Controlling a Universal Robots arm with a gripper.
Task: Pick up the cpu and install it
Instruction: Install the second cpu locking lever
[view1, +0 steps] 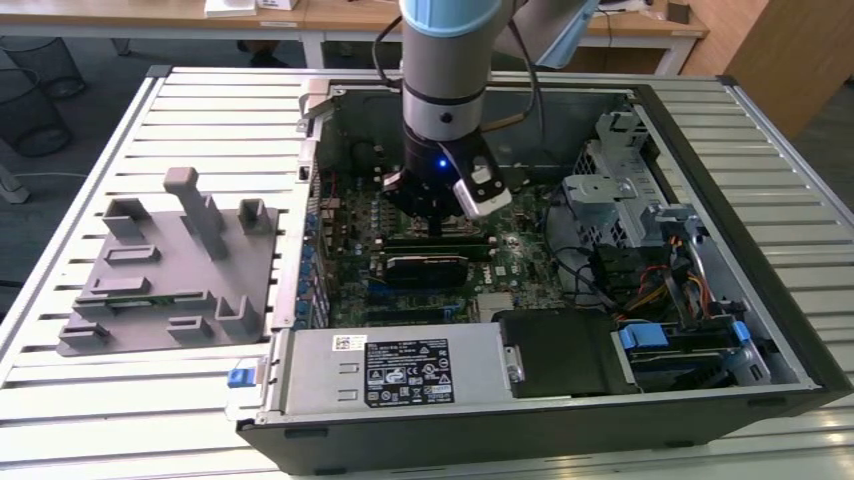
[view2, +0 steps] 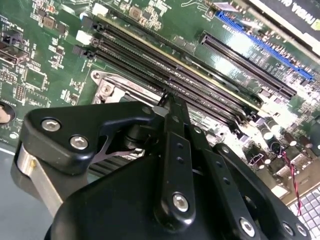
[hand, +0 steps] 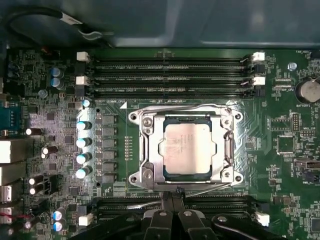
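In the first wrist view the cpu (hand: 187, 150) lies flat inside the metal socket frame (hand: 145, 150) on the green motherboard (hand: 280, 125), silvery top up. My gripper (hand: 172, 194) hovers just beside the socket's edge, over the memory slots on that side, apart from the cpu. Its two black fingers (view2: 172, 107) are pressed together with nothing between them. In the exterior view the gripper (view1: 434, 225) hangs straight down inside the open computer case (view1: 707, 130), low over the middle of the board.
A grey plastic fixture (view1: 174, 270) with upright blocks stands on the slatted table at the exterior view's left. The power supply (view1: 394, 370), drive cage (view1: 627, 200) and cables (view1: 641, 270) crowd the case. Memory slots (hand: 170, 77) run along both sides of the socket.
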